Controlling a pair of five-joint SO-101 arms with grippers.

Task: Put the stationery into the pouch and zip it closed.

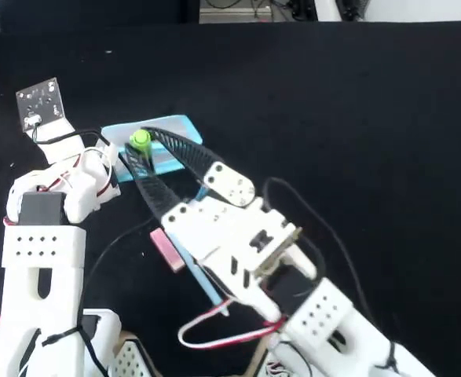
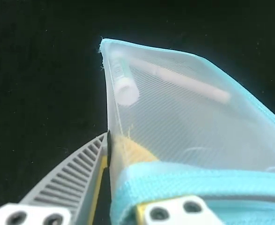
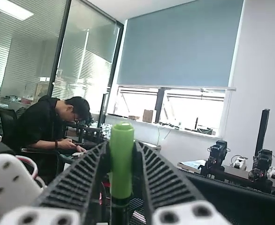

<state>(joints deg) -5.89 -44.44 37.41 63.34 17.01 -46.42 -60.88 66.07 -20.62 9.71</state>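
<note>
A black bench (image 1: 356, 118) is seen from above, with both arms reaching in from its near edge. The light blue mesh pouch (image 1: 167, 161) lies toward the far left part of the bench, and everything else is placed from it.

The left hand (image 2: 108, 157) is closed on 1 edge of the pouch. A grey ribbed finger (image 2: 76, 176) is pressed against the outside of the mesh, and the blue zip band is draped over the other finger. From this wrist the pouch is seen stretching away from the hand. Inside the pouch, 2 things are made out through the mesh: a long white pen (image 2: 184, 82) and a short white tube (image 2: 123, 84), the tube lying in the far corner.

The right hand (image 1: 139, 144) is positioned over the pouch, above the end nearer the left hand. A green marker (image 1: 140, 140) is gripped upright between its 2 black ribbed fingers (image 3: 81, 183), with its rounded top standing clear above them. The marker's lower end is clear of the pouch.

A pink eraser (image 1: 167, 250) lies on the bench well apart from the pouch, on the side toward the arm bases. Just beside it, a long light blue item (image 1: 203, 276) is partly covered by the right arm; whether it is a pen or a ruler cannot be told.

Behind the gripped marker, an office with windows (image 3: 193, 110) and a lowered blind (image 3: 179, 44) is seen.
</note>
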